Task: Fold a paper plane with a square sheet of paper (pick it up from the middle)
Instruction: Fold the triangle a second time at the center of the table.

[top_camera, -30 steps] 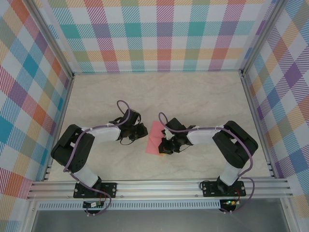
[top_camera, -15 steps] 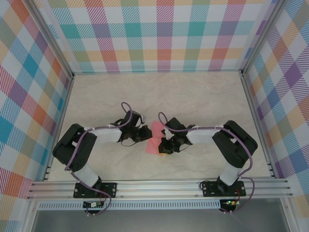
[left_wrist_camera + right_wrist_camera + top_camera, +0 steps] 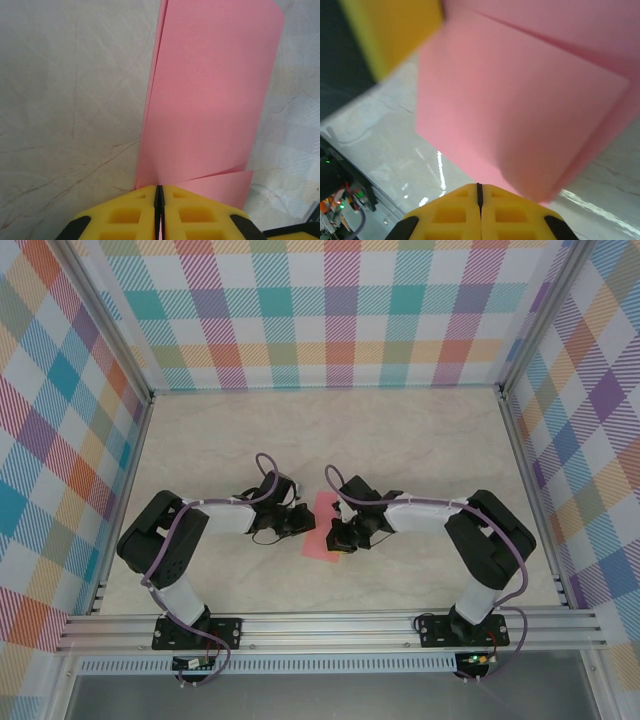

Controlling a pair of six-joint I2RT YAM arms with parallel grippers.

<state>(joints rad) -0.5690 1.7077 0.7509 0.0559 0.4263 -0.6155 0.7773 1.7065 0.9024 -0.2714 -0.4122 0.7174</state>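
Centre of top view: square sheet of paper (image 3: 323,508), folded double, long axis running up-down in frame, wedged between both arms. Left gripper (image 3: 159,189) at its left edge, partway along, sheet stretching straight ahead. Right gripper (image 3: 479,186) clenched at opposite edge; hold on paper unclear.

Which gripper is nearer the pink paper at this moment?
Left, marginally. The left gripper is slightly open on the pink paper at its left edge. The right gripper, shut, sits against its right side; whether it grips is unclear.
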